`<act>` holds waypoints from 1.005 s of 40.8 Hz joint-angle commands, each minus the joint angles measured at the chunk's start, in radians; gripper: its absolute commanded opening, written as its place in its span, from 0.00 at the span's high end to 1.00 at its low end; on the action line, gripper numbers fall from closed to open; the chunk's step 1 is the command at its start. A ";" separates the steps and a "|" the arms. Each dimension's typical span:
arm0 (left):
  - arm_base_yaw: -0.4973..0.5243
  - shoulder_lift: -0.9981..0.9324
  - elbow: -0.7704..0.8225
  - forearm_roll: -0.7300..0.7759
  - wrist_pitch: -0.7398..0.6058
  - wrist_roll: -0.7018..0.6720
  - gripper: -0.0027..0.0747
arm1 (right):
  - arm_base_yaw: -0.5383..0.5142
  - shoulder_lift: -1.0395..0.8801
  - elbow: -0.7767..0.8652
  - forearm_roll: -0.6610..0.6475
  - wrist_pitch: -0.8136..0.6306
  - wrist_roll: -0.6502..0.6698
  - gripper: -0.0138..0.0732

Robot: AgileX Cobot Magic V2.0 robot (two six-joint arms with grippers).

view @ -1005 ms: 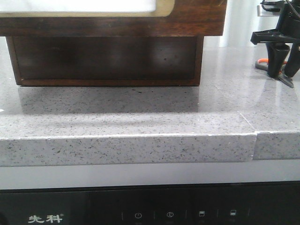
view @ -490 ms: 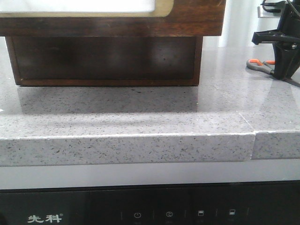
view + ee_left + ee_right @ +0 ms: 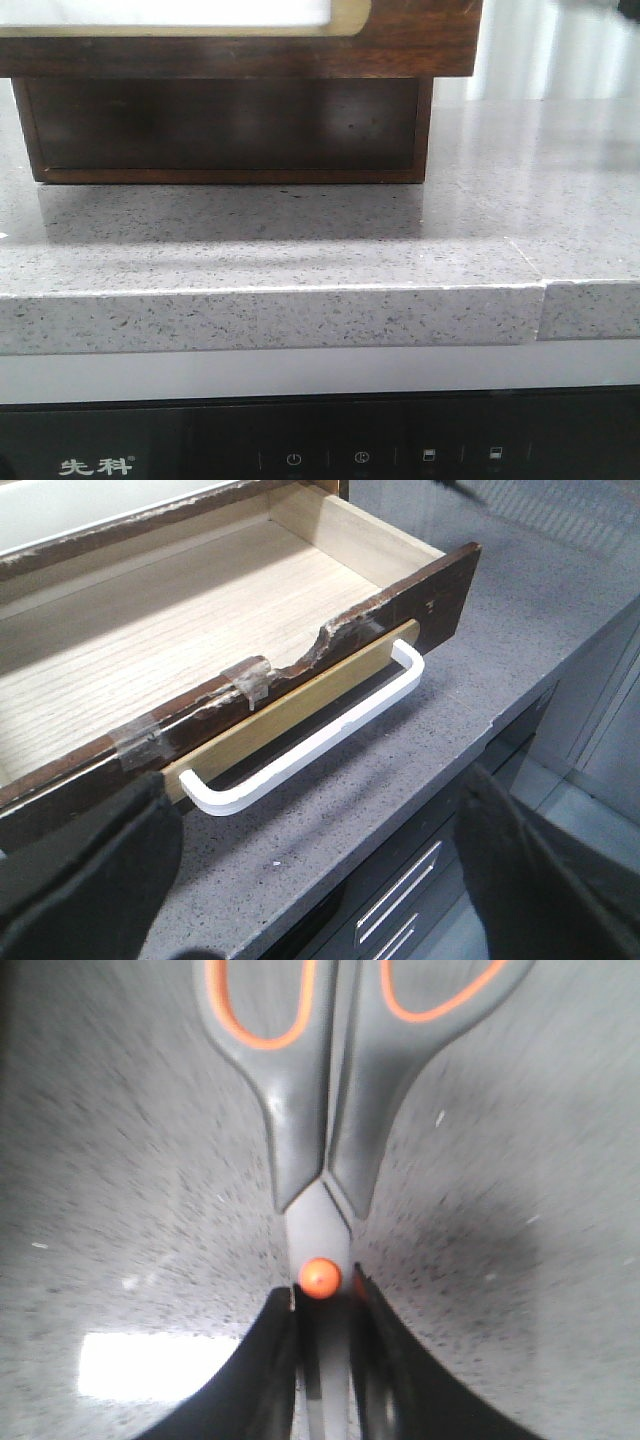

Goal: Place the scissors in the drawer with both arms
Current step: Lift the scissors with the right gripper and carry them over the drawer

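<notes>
R gripper (image 3: pixel 325 1360) has its jaws closed tight on the scissors (image 3: pixel 325 1110), pinching the blades just below the orange pivot screw (image 3: pixel 320 1277); grey/orange loop handles stick out ahead of the fingertips, above the speckled grey counter (image 3: pixel 120 1210). L gripper (image 3: pixel 310 880) jaws are spread wide w/ nothing between them. The drawer (image 3: pixel 150 650) sits pulled out just ahead of them, its white handle (image 3: pixel 310 745) nearest.

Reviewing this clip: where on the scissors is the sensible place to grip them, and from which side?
Grip the scissors across the closed blades just past the orange pivot screw, coming in from the blade end. The right gripper appears to do exactly that: its fingers flank the narrow blades, while the wide loop handles point away.
</notes>
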 commanded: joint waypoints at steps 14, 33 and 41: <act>-0.005 0.011 -0.033 -0.006 -0.086 -0.014 0.26 | 0.111 -0.375 -0.028 0.076 -0.151 -0.168 0.72; -0.005 0.011 -0.033 -0.006 -0.086 -0.014 0.26 | 0.496 -0.421 -0.026 0.163 -0.238 -0.481 0.72; -0.005 0.011 -0.033 -0.006 -0.086 -0.014 0.26 | 0.626 -0.353 -0.026 0.178 -0.258 -0.602 0.72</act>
